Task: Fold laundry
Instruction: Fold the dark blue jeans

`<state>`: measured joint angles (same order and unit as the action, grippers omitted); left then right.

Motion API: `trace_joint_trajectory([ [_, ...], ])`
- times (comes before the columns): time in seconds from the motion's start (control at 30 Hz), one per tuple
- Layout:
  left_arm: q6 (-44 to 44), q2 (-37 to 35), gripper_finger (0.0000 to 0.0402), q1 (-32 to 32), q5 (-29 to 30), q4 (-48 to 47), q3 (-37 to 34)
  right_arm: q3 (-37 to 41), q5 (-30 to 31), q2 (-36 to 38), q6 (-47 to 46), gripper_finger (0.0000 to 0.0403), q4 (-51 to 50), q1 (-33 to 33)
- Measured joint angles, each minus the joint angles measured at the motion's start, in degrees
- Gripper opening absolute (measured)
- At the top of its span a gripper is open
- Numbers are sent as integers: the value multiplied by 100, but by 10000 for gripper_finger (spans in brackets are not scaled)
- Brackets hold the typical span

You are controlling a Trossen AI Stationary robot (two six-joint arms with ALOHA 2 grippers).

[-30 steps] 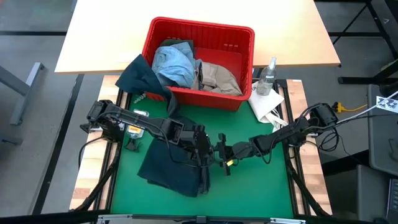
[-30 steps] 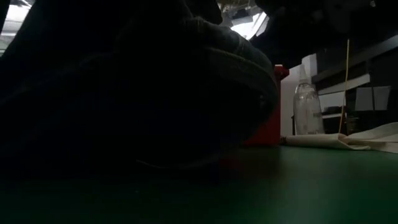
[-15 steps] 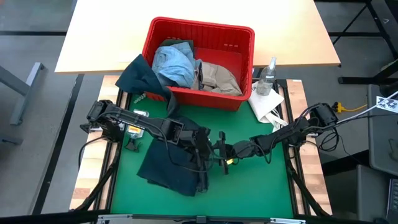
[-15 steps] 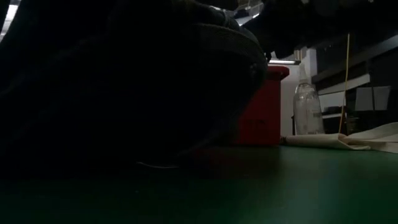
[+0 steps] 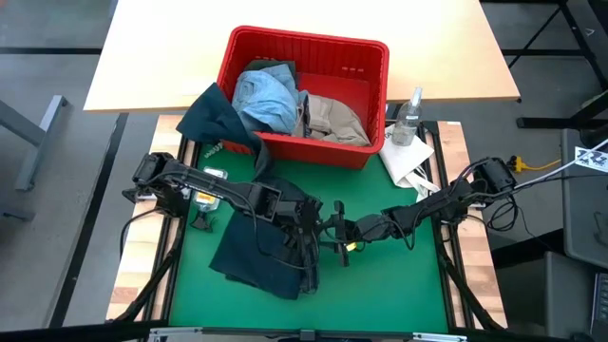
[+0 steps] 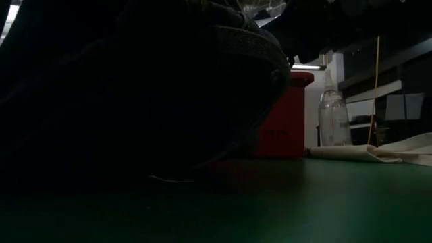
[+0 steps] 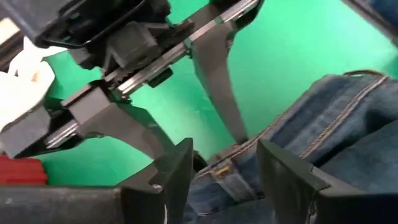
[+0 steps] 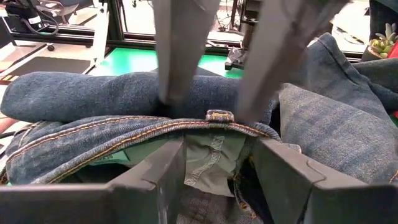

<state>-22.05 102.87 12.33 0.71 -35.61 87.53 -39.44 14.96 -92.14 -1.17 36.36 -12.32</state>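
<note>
The dark navy jeans point(image 5: 261, 256) lie bunched on the green mat point(image 5: 399, 285) toward the worktop's front-left, waistband facing the mat's centre. Both grippers meet at that waistband, probably to take matched holds for spreading. The left gripper point(image 5: 306, 239) has its fingers apart over the waistband. The right gripper point(image 5: 334, 231) has its fingers apart, straddling a belt loop point(image 8: 219, 116). The denim is heavy, with orange stitching. Other garments fill the red basket point(image 5: 313, 47) at the rear.

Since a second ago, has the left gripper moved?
Yes, slightly. In the high view the left gripper has edged toward the picture's left over the jeans, away from the right gripper, which stays put.
</note>
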Motion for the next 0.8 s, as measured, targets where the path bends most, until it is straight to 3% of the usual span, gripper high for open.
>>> trace_joint_trajectory([
  [0.2,-377,0,172,-112,-43,151,-161,-2,0,0,-2,186,0,0],
  [0.8,-417,0,166,-124,-325,-285,-189,-7,2,4,-4,186,28,0],
])
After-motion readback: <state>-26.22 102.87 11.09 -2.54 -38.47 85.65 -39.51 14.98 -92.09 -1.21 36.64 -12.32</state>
